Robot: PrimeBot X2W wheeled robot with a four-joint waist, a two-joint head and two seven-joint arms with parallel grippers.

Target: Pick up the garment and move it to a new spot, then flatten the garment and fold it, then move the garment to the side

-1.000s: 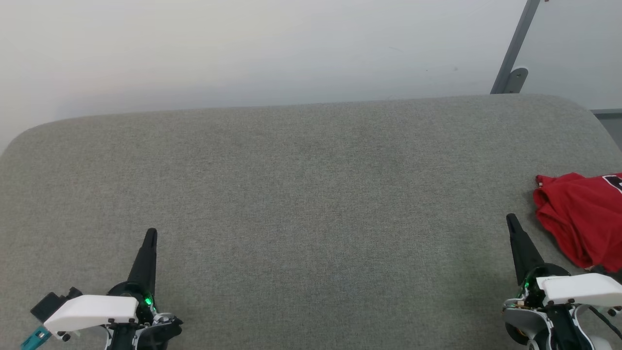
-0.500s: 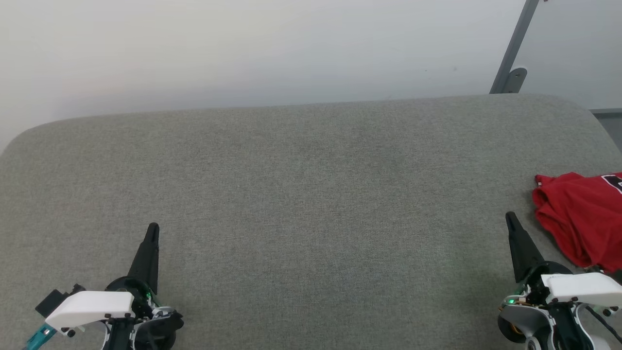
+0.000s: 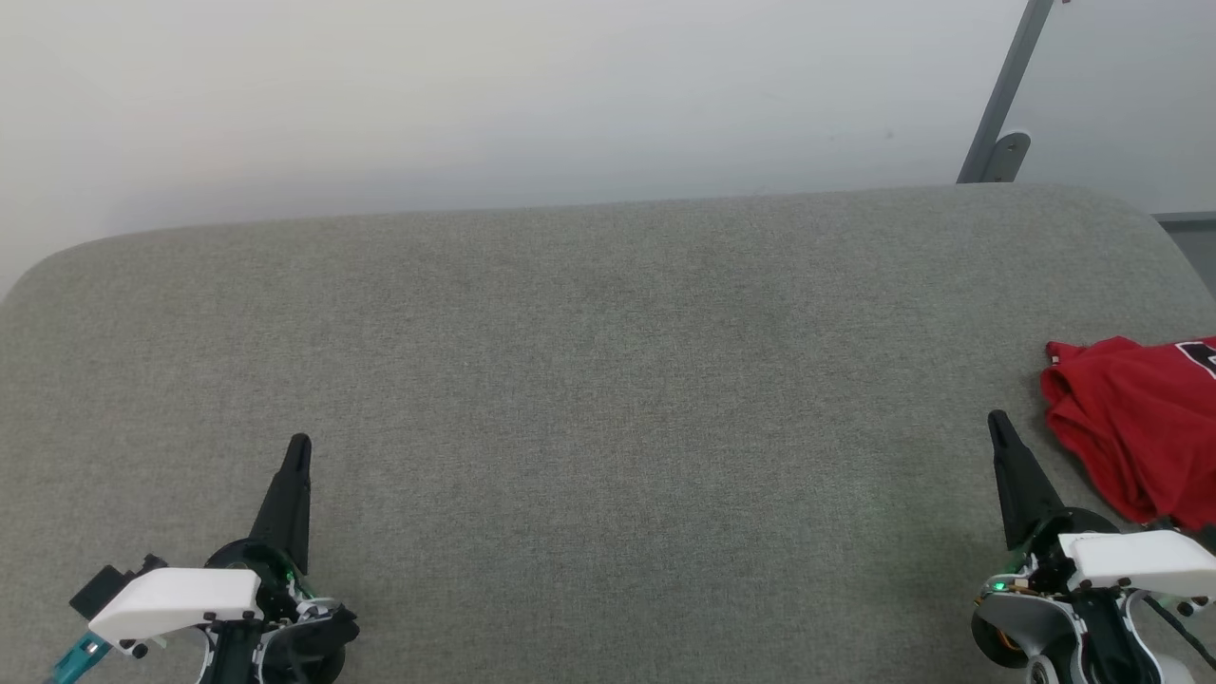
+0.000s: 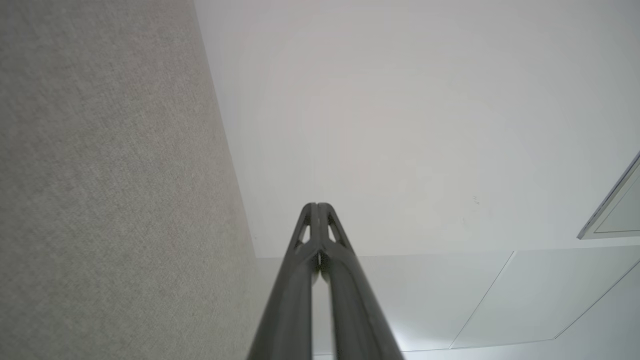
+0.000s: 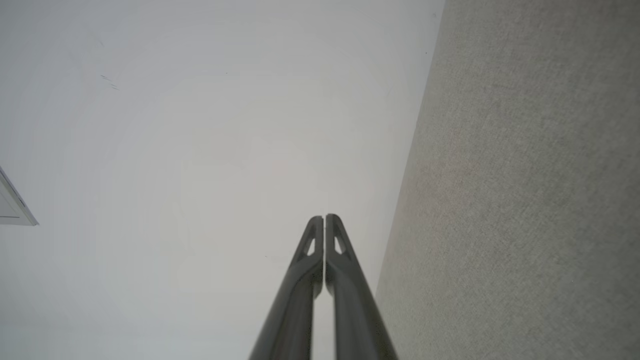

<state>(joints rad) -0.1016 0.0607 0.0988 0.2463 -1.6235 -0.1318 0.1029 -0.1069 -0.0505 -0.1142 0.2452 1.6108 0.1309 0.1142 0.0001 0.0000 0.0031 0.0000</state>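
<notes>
Red jersey [image 3: 1135,423] crumpled at desk [image 3: 608,380] far R edge, partly cut off by frame. R gripper [image 3: 997,425] just beside it, not touching, fingers pressed together, empty. L gripper [image 3: 297,448] well apart at lower L, fingers likewise together, holding nothing.

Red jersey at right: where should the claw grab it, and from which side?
Likely the bunched left-edge fold of the garment, nearest the shut right claw. Open it, come from above: crumpled ridges pinch easier than flat cloth.
</notes>
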